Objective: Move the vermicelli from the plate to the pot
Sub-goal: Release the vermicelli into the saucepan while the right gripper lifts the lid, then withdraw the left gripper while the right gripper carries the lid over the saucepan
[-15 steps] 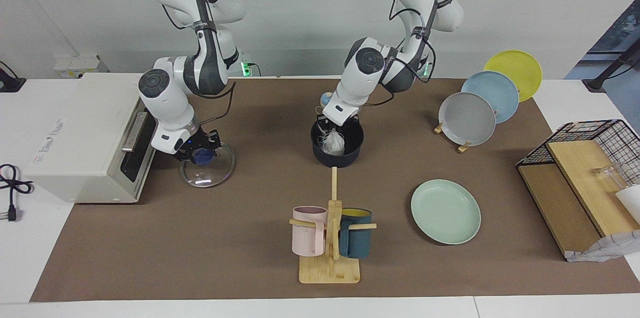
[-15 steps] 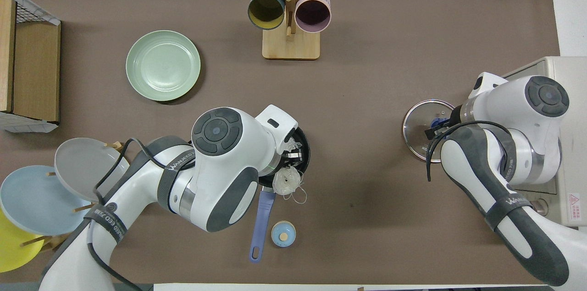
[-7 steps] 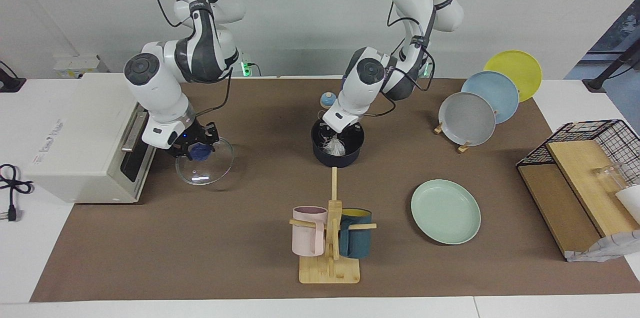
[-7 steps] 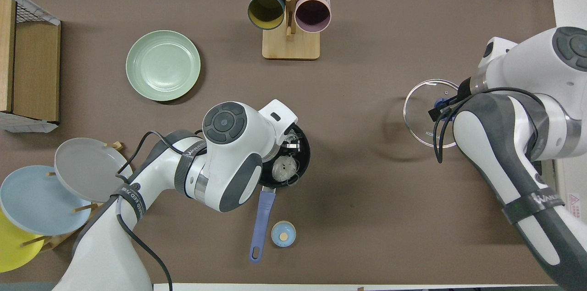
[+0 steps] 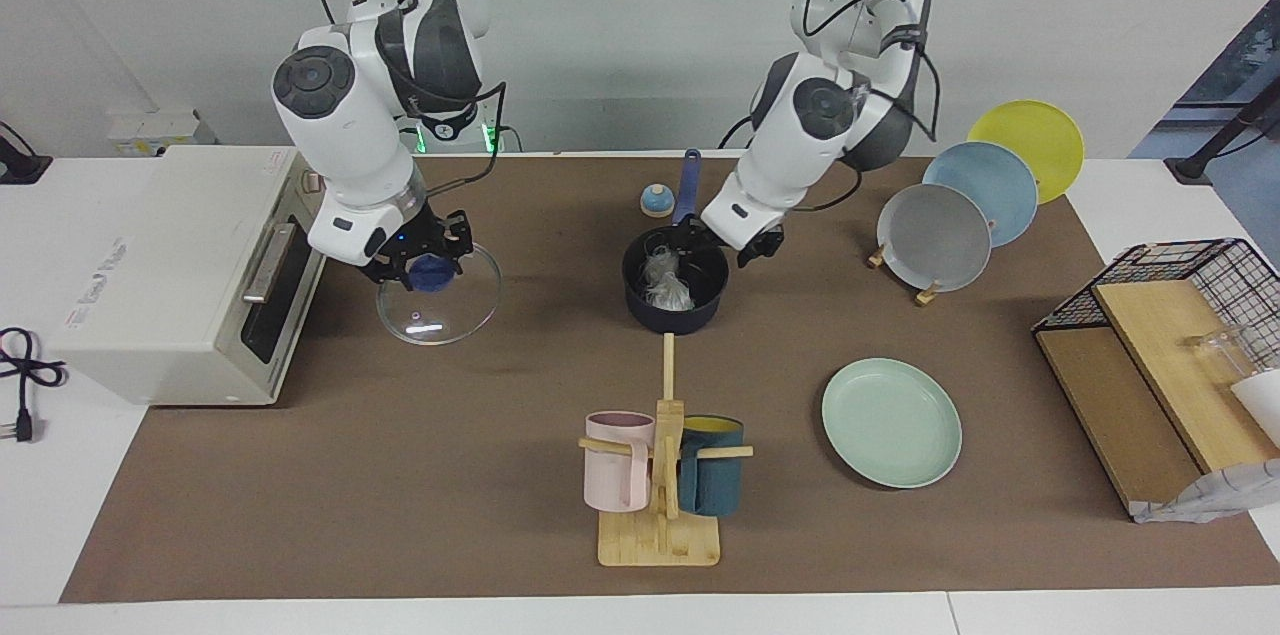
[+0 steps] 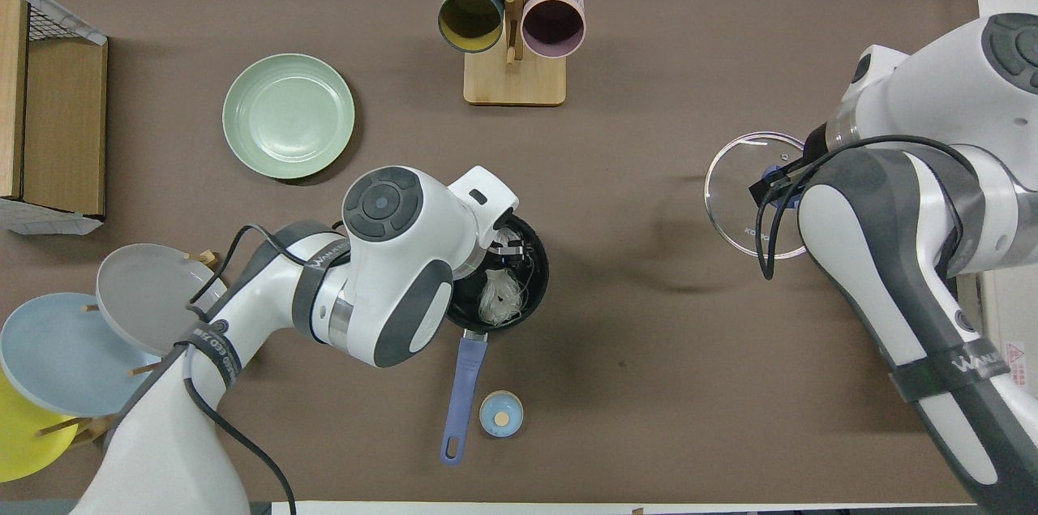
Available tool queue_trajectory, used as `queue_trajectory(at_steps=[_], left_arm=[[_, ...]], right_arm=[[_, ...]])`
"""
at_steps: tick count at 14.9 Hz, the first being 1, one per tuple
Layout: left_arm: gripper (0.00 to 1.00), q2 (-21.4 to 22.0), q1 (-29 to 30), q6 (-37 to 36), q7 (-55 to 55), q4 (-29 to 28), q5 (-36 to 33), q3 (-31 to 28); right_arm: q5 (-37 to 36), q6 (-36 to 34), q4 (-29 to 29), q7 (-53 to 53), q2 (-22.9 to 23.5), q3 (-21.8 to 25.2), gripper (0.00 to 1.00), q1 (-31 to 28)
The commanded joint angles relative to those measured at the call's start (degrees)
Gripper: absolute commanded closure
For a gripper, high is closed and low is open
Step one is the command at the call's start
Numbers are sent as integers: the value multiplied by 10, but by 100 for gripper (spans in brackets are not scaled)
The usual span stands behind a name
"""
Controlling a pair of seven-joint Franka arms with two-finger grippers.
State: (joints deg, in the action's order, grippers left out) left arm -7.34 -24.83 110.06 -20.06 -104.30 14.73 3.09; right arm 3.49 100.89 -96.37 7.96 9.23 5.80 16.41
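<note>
Vermicelli (image 5: 668,287) lies inside pot (image 5: 675,308) mid-table. Left gripper (image 5: 722,246) over pot rim, fingers spread, holding nothing. Right gripper (image 5: 422,267) pinches glass lid (image 5: 440,300) knob, lid lifted. Mint plate (image 5: 890,422) bare.

The lid (image 5: 440,293) is clear, glossy glass. The pot (image 5: 675,300) looks matt dark enamel, the vermicelli (image 6: 499,300) translucent. The plate (image 5: 890,422) is smooth and matt; the mug rack (image 5: 660,535) is pale wood.

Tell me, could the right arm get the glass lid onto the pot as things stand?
Probably yes. The right gripper holds the glass lid by its knob, lifted off the table. The left gripper, open over the pot rim, would have to move off first; the vermicelli lies inside.
</note>
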Motion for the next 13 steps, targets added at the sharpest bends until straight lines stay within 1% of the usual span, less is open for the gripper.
queue_trajectory(at_steps=[1,3,5,6,7,8,9,11,13], left_arm=[[0,41,56,-51,25,22,-55,3],[0,67,99,-67,62,23,-70,3],[0,81,136,-88,97,34,-95,3],[0,83,149,-100,109,43,-109,3],[0,85,166,-113,122,53,-120,3],[0,86,179,-121,139,57,-128,3],[0,87,189,-123,151,56,-129,3],[0,90,200,-131,147,56,-129,3],[0,92,201,-145,144,58,-130,3]], right_arm=[[18,-6,49,-103,25,0,100,56],[18,22,50,-191,27,1,100,112],[16,40,51,-268,40,1,100,168],[13,46,71,-304,52,1,100,188],[12,42,106,-333,75,0,100,207],[11,39,134,-359,91,1,100,224],[11,41,140,-379,104,0,100,236],[5,48,142,-404,132,0,100,263],[6,59,142,-413,144,0,100,272]])
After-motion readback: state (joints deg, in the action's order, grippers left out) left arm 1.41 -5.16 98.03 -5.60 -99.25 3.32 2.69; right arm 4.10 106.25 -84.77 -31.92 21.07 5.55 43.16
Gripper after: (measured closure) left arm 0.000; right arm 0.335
